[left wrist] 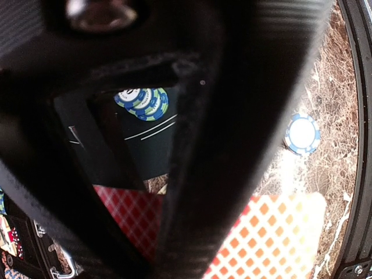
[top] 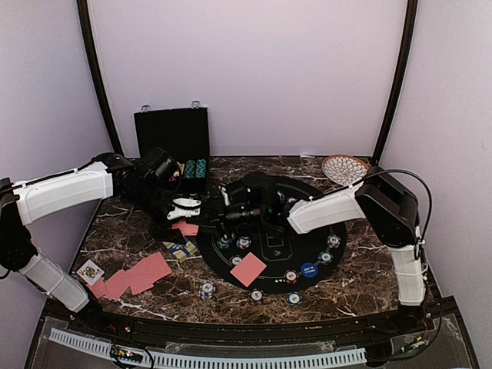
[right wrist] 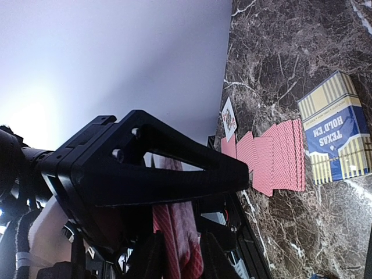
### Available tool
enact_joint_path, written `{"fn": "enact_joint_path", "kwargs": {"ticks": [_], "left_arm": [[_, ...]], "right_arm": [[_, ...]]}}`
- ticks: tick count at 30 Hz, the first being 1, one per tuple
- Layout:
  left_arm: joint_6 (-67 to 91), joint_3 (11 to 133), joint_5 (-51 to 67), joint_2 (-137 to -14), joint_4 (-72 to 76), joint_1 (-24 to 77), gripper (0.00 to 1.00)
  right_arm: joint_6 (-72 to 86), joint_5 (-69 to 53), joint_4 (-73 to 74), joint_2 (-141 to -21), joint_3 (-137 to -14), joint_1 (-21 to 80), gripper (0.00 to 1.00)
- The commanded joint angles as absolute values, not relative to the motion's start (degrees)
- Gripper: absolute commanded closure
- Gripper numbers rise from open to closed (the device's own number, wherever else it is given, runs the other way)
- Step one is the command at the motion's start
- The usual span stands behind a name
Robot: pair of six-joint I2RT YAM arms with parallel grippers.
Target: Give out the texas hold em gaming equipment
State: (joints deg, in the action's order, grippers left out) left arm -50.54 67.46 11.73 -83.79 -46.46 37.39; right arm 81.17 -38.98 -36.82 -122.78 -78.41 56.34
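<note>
Top view, 12 o'clock taken as the far wall. The marble tabletop carries a round black mat at its centre. I have both arms reaching in to meet over the mat's 9 o'clock edge.

An open black case stands at 11 o'clock, and a wicker plate lies at 1 o'clock, just beyond the mat.

The left pincer comes in from 9 o'clock. My right wrist view shows a small stack of red-backed cards standing upright, clamped between two dark fingers beside a white housing; I read these as the left pincer closed on the stack. The right pincer sits just beside it, with one black finger of the left pincer crossing in front of the cards. The right pincer's jaws stand only a little open.

A fan of red-backed cards lies flat at 8 o'clock, off the mat, with one face-up card at its outer end. The striped card box, lettered TEXAS HOLD EM, lies between the fan and the mat.

A single red-backed card rests on the mat at 6 o'clock. Stripe-edged chips are spaced along the mat from 7 to 4 o'clock, and a blue marker disc sits among them. One chip lies off the mat at 7 o'clock.
</note>
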Motion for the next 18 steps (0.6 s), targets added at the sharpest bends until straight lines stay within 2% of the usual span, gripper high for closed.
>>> {"fn": "enact_joint_path", "kwargs": {"ticks": [1,12,18], "left_arm": [[-49.7,68.4,13.1,-83.0,-47.1,37.3,0.41],[-49.1,67.8,12.5,-82.4,-46.6,37.2,0.39],[-49.2,67.8,12.1,-82.6,-46.9,37.2,0.39]], "right_arm": [[80.2,-38.3,-35.6,-122.9,-77.2,56.2,0.84],[78.4,-37.6,-35.5,-118.2,-69.4,54.7,0.96],[79.1,-38.1,-37.1,-117.5,-68.4,54.6,0.97]]}}
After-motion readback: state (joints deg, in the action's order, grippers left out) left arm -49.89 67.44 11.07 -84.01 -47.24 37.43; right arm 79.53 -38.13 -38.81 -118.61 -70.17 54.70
